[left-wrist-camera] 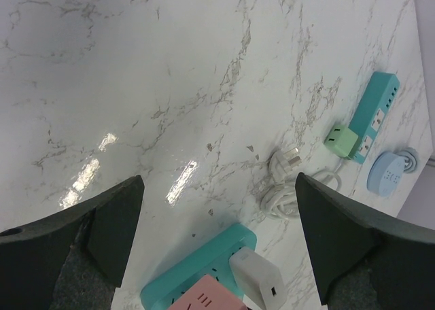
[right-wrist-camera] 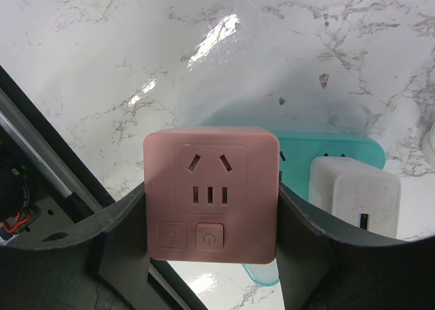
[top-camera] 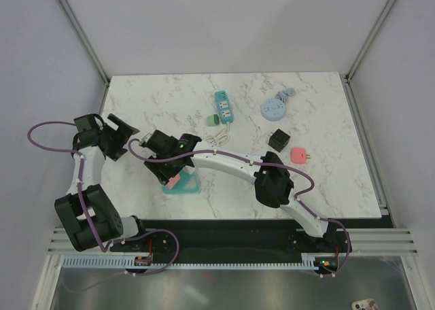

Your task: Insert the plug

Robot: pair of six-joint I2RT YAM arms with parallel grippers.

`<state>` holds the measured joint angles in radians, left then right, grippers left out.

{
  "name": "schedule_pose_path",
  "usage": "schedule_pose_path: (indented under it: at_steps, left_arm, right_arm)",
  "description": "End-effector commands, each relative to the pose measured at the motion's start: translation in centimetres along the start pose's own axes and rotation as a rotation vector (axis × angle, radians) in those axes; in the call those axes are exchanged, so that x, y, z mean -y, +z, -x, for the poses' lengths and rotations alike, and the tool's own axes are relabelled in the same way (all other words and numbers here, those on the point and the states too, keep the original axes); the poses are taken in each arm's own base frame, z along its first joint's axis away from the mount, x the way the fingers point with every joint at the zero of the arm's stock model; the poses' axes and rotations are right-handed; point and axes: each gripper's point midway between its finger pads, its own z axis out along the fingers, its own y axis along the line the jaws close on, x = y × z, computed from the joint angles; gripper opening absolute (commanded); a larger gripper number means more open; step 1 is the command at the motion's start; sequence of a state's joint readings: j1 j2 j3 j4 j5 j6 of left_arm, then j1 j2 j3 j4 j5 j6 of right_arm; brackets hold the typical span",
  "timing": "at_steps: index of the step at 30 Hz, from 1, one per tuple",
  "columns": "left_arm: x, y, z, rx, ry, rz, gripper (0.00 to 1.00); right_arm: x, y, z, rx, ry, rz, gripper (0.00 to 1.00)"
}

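A pink cube plug (right-wrist-camera: 211, 194) with a socket face and a power button sits between the fingers of my right gripper (right-wrist-camera: 211, 202), which is shut on its two sides. It is over one end of a teal power strip (right-wrist-camera: 340, 150), next to a white charger (right-wrist-camera: 353, 194) plugged into that strip. Whether its pins are in the strip is hidden. In the top view the pink plug (top-camera: 174, 181) and teal strip (top-camera: 187, 186) lie near the table's front edge. My left gripper (top-camera: 121, 139) hangs open to the left, holding nothing, with bare table below it.
At the back lie a second teal strip (top-camera: 223, 107) with a green adapter (top-camera: 213, 119), a coiled white cable (top-camera: 221, 139) and a round blue device (top-camera: 274, 108). A black cube (top-camera: 278, 141) and another pink plug (top-camera: 298, 155) sit to the right.
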<state>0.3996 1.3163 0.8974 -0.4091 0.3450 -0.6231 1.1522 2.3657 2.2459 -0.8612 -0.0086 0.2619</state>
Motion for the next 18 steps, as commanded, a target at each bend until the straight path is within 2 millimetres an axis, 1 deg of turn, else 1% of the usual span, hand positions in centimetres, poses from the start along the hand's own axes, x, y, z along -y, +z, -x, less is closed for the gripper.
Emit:
schedule_pose_path:
  at_steps: [1, 5, 8, 18]
  left_arm:
    - [0.7, 0.0, 0.6, 0.017, -0.017, -0.036, 0.99]
    - [0.4, 0.0, 0.6, 0.014, -0.021, -0.032, 0.99]
    - [0.5, -0.1, 0.6, 0.015, -0.024, -0.034, 0.99]
    - [0.4, 0.1, 0.5, 0.006, -0.035, -0.047, 0.99]
  right_arm:
    - [-1.0, -0.8, 1.2, 0.036, -0.012, 0.035, 0.00]
    - [-0.8, 0.1, 0.4, 0.012, -0.013, 0.035, 0.00]
    - [-1.2, 0.2, 0.5, 0.013, -0.015, 0.056, 0.00]
    - [-1.9, -0.3, 1.8, 0.050, -0.022, 0.079, 0.00]
